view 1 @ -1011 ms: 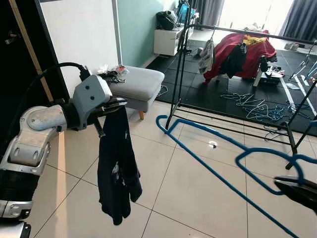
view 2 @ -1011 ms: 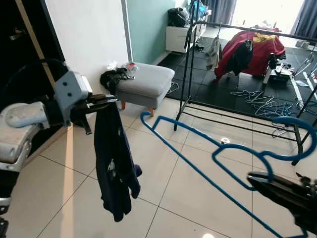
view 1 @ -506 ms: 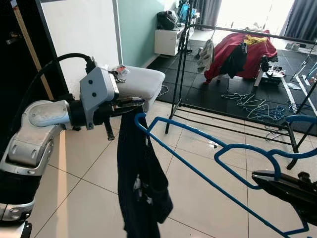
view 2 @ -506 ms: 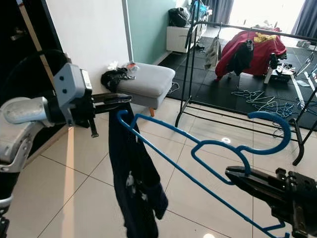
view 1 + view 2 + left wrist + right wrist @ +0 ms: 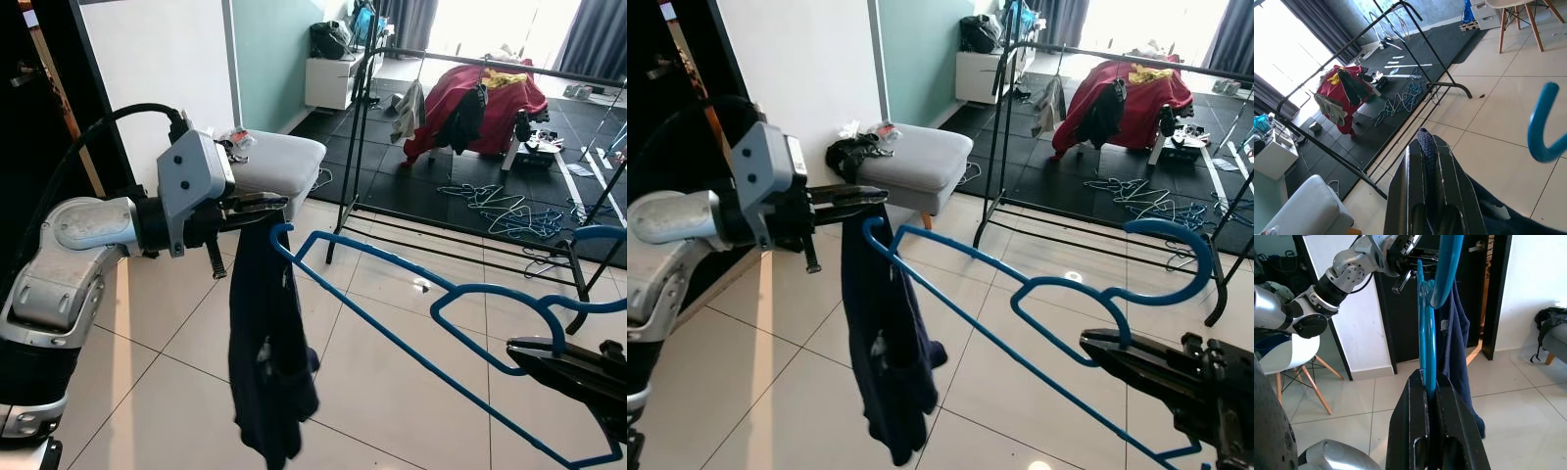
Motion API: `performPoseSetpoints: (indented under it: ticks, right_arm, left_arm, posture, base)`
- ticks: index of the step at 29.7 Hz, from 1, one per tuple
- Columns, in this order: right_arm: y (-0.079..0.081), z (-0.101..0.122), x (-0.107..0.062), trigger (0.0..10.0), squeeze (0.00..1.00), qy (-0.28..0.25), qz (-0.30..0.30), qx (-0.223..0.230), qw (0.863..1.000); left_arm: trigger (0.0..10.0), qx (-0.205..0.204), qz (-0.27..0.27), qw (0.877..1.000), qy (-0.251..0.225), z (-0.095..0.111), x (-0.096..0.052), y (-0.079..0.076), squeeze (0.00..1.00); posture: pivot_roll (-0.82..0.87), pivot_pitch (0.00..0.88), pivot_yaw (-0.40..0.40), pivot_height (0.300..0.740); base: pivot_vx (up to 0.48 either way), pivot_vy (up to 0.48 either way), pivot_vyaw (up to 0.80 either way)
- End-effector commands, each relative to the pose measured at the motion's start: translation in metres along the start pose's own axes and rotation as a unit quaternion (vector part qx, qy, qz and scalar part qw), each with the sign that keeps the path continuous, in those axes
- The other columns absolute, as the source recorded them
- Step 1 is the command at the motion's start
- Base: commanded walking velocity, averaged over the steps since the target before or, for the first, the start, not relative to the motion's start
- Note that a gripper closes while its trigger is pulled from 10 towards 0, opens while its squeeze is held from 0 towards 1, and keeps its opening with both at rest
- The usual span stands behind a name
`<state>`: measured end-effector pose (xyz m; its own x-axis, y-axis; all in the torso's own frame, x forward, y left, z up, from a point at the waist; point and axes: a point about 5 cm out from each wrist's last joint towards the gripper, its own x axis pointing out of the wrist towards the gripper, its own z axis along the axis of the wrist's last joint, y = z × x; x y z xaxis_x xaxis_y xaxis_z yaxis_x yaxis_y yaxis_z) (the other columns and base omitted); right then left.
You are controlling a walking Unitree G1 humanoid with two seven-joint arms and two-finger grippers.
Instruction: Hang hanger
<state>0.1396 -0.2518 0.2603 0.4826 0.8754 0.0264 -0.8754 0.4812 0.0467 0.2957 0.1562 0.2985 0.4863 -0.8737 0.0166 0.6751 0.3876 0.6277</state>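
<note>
Overhead of the tiled floor, a dark garment (image 5: 260, 352) is held clamped in the left gripper (image 5: 265, 204), while a blue hanger (image 5: 1038, 294), its tip near the garment's top, is gripped by the right gripper (image 5: 1117, 351).

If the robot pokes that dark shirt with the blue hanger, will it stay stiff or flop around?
Probably flop. The dark shirt hangs limp in folds from the left gripper, so it likely swings and bends when pushed. The blue hanger, pinched by the right gripper, keeps its shape, so it looks stiff.
</note>
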Motion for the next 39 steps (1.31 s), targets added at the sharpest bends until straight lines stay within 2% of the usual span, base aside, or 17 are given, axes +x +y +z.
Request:
performPoseSetpoints:
  ticks: [1, 9, 14, 21, 39]
  right_arm:
    - [0.002, 0.003, -0.001, 10.0, 0.0, 0.007, 0.003, -0.005, 1.0]
    - [0.001, 0.005, -0.009, 10.0, 0.0, 0.018, -0.016, -0.008, 1.0]
    - [-0.005, 0.004, -0.011, 10.0, 0.0, 0.027, -0.029, -0.012, 0.999]
    - [-0.01, 0.003, -0.005, 10.0, 0.0, 0.029, -0.019, -0.015, 0.999]
    - [-0.013, 0.0, 0.0, 10.0, 0.0, 0.033, -0.012, -0.012, 0.999]
  left_arm:
    - [10.0, 0.013, 0.001, 1.0, 0.006, 0.005, -0.006, 0.004, 0.0]
    - [10.0, 0.013, 0.001, 1.0, 0.008, 0.006, -0.008, 0.004, 0.0]
    - [10.0, 0.0, -0.012, 1.0, -0.019, 0.015, -0.007, 0.002, 0.0]
    - [10.0, -0.017, -0.04, 0.998, -0.041, 0.024, -0.005, -0.005, 0.0]
    - [10.0, -0.036, -0.049, 0.995, -0.082, 0.041, -0.003, -0.007, 0.0]
  posture:
    - [-0.02, 0.0, -0.008, 0.74]
    - [-0.02, 0.0, -0.009, 0.74]
    - [-0.03, 0.0, -0.007, 0.74]
    - [-0.02, 0.0, -0.015, 0.74]
    - [-0.02, 0.0, -0.017, 0.74]
  base:
    - [0.0, 0.0, 0.0]
    - [0.0, 0.0, 0.0]
    - [0.0, 0.0, 0.0]
    - [0.0, 0.0, 0.0]
    - [0.0, 0.0, 0.0]
